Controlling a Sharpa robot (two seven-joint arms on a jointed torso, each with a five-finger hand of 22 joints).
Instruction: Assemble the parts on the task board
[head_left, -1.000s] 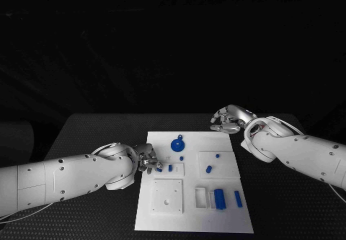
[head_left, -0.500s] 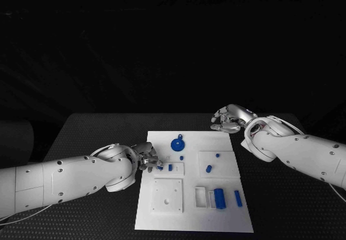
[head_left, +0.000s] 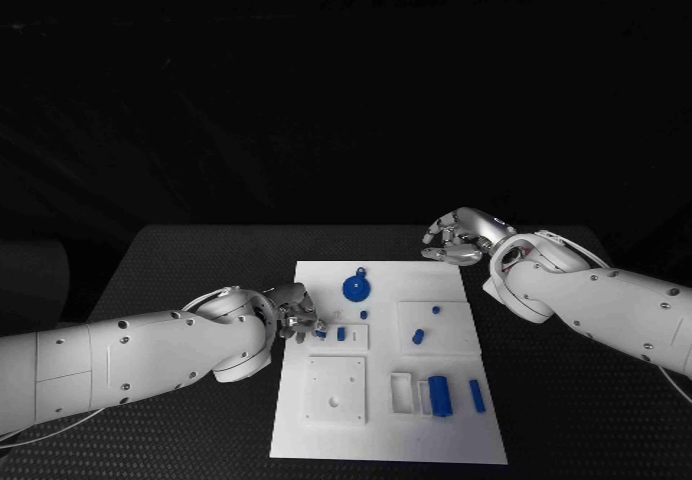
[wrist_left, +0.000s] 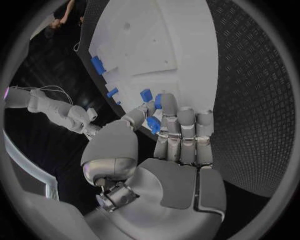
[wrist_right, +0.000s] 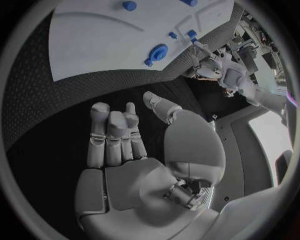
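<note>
A: Head view first. What moved since a second ago?

B: Little. The left hand stays at the board's left edge, its part shifted only slightly beside the upright peg. I'd judge it is lining up the insertion, not yet seated. The right hand still waits off the far corner.

A: Left wrist view?

B: Thumb and fingers pinch a short blue part, long axis pointing toward the board.

A: Right wrist view?

B: Hand holds nothing, fingers loosely apart above the table.
</note>
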